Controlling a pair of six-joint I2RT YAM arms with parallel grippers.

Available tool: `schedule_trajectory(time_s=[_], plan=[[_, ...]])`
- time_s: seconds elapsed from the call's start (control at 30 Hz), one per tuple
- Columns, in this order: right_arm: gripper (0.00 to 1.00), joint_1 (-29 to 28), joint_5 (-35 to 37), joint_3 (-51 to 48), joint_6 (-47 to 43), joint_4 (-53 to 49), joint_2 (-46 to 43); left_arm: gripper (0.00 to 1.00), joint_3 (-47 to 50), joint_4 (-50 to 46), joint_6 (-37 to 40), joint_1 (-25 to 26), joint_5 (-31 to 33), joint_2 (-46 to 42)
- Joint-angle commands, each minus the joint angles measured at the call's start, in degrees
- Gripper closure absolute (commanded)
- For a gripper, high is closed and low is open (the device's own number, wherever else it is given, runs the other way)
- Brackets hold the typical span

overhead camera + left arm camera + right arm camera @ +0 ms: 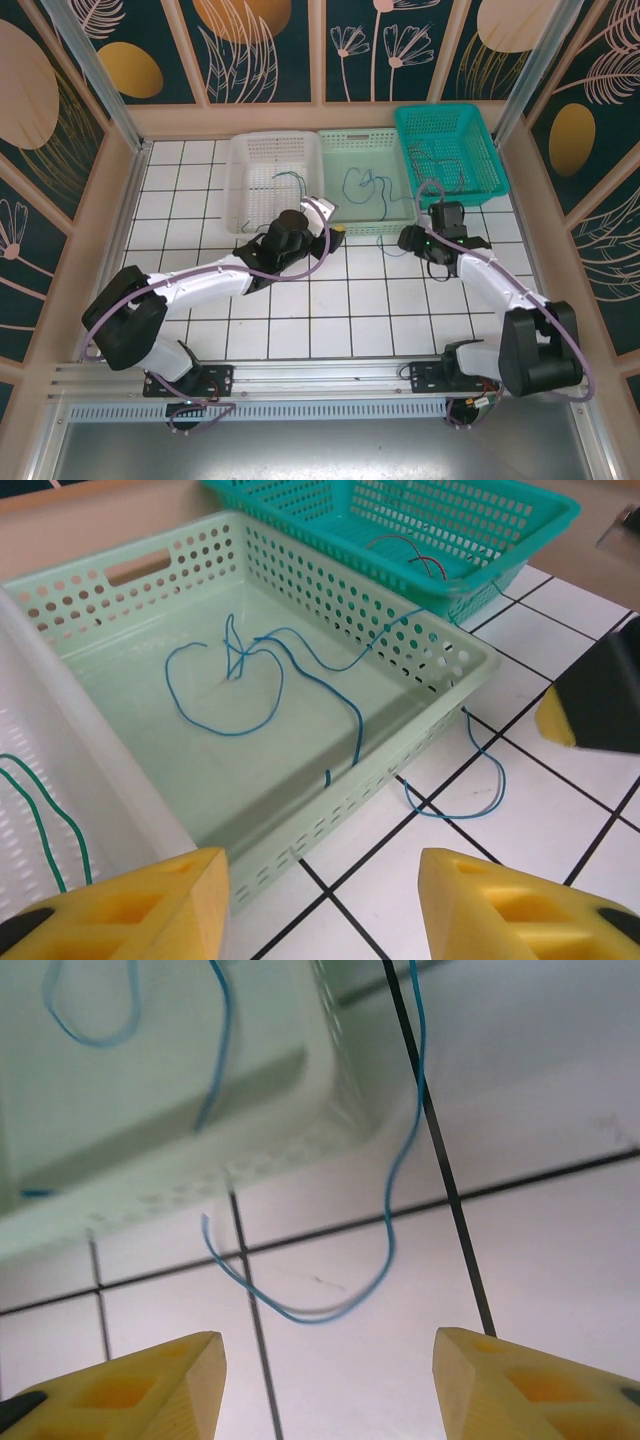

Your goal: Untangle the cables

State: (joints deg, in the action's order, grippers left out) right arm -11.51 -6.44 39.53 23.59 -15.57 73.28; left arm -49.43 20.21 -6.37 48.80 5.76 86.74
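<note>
1. We are near the end of the sorting. The green cable (45,825) lies in the white basket (95,780), red and dark cables (402,542) lie in the teal basket (470,592), and the blue cable (232,732) lies looped on the floor of the pale green basket (300,845).
2. The step in hand looks to us like the blue cable's loose end. It climbs over the pale green basket's side wall, and its tail (320,1318) curls on the tiled desk (560,820) just beside the front corner.
3. Our right claw (325,1385) hangs over that tail with its yellow pads apart and nothing between them. The tail lies beyond the pads, not between them.
4. Our left claw (322,905) is held high at the front of the white and pale green baskets. It is also parted and has hold of nothing.
5. For the next move, we judge the right claw should go forward and down until the tail sits between its pads, then close on it, lift it and drop it over the wall into the pale green basket.
6. The wire is very thin and lies flat on the tile, so the pads need to come almost onto the desk or they will close on air.
7. We would keep the left claw clear, so that it does not catch the blue cable or nudge the basket.
</note>
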Motion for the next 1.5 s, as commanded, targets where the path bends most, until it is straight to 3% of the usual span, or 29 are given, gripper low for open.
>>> schedule_trajectory(time_s=[0.0, 0.73, 0.8, 0.93, 1.03, 1.13, 1.47], plan=[[0.43, -1.4, -0.9, -0.9, 3.3, 1.2, 4.7, 0.46, 0.0, 2.1, -1.3, 0.0, -1.1, -0.2], [0.52, -1.5, 4.9, 10.3, 4.4, -4.3, 22.8, 0.44, 6.4, 4.4, 1.1, -0.1, 2.8, -4.1], [0.58, -1.5, 5.1, 11.3, 4.2, -4.8, 24.9, 0.43, 6.6, 4.4, 1.6, -0.1, 2.9, -4.2], [0.85, -1.5, 7.0, 11.3, 4.3, -6.1, 25.9, 0.43, 7.0, 3.7, 2.8, -0.1, 3.7, -4.9], [0.89, -1.2, 8.5, 10.8, 4.3, -6.9, 24.7, 0.42, 7.6, 4.1, 3.8, 0.0, 4.1, -5.7], [1.00, -1.2, 8.5, 11.0, 3.6, -7.6, 24.0, 0.42, 7.5, 4.2, 4.6, -0.1, 4.2, -5.8], [1.00, -3.4, 15.0, 12.3, 2.9, -14.0, 13.5, 0.42, 7.1, 3.7, 5.2, -0.1, 4.8, -5.5]])
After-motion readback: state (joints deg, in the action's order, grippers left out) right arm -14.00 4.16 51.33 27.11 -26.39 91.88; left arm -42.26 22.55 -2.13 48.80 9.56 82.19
